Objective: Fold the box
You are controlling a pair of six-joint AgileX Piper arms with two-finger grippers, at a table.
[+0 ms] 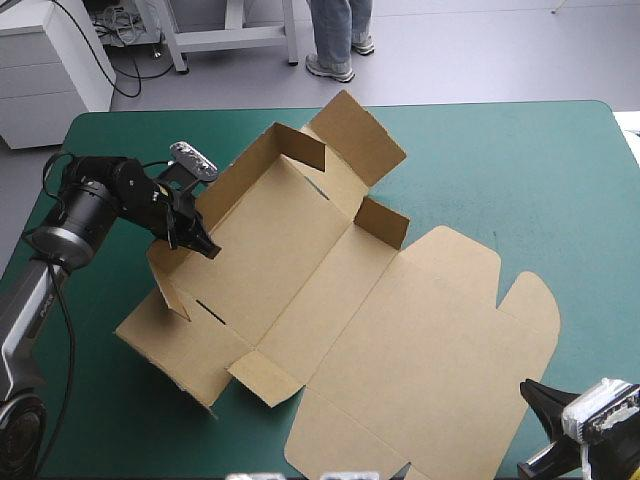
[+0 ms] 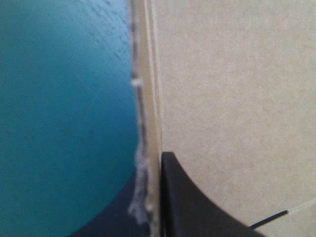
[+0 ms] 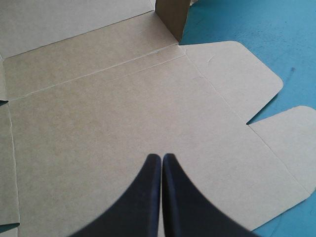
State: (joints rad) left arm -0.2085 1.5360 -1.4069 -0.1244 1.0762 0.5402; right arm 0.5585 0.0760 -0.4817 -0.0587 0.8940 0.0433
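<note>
The brown box (image 1: pixel 300 250) sits a little left of the middle of the teal-green bench (image 1: pixel 500 170), and by my reading it is roughly half formed. Its long left wall (image 1: pixel 235 175) stands raised. The left hand (image 1: pixel 200 243) is closed on that wall's top edge, and the left wrist view shows the board's edge (image 2: pixel 148 98) pinched between the two black fingers. At the far end, a tall end flap (image 1: pixel 355 135) is up, and a small corner tab (image 1: pixel 385 222) stands where the tray meets the lid. The near end is less finished: the near end flap (image 1: pixel 265 375) lies low and loose, and nothing looks tucked or locked there. The lid (image 1: pixel 430 360) lies flat toward the bench's near right corner, with its rounded tuck flaps spread out. The right hand (image 3: pixel 162 157) hovers over the lid with its fingers pressed together, holding nothing. What seems left is raising and tucking the near end and securing the walls so that they stand on their own.
</note>
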